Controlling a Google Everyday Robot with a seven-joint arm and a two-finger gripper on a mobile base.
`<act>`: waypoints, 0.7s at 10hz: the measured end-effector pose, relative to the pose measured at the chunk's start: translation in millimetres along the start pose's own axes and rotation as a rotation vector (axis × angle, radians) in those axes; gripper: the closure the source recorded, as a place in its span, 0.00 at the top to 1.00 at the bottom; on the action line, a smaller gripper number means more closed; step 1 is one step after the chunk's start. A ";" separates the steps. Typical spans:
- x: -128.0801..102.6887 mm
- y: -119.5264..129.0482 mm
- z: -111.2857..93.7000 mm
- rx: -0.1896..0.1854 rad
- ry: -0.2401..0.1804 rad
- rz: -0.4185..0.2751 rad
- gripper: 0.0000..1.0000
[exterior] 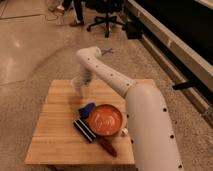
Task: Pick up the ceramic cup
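1. Wooden table (55,135) carries everything. The gripper (79,89) is low over its far left part, just behind the blue object (86,108) and near the red-orange bowl (105,120).
2. The ceramic cup must be at this same place, but I cannot separate it from the pale end of the arm. Only a whitish shape is seen there.
3. I cannot tell whether the gripper is spread, pressed together, or already pinching the cup.
4. Risk: the cup is small and light. If the gripper arrives off-centre, it may push the cup over or slide it toward the far edge of the table.
5. Risk: a grip only on the rim of a tapered cup may slip when the arm lifts.
6. Risk: the arm passes close beside the bowl, so a sideways move may strike it.
7. Hard to read: the dark flat object (84,130) and the reddish object (109,147) in front of the bowl. I cannot name them.
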 end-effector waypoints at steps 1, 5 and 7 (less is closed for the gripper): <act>-0.5 2.4 7.1 -0.008 -0.011 -0.005 0.75; -14.3 8.4 23.8 -0.038 -0.074 -0.002 0.37; -20.9 10.5 23.0 -0.063 -0.098 0.007 0.17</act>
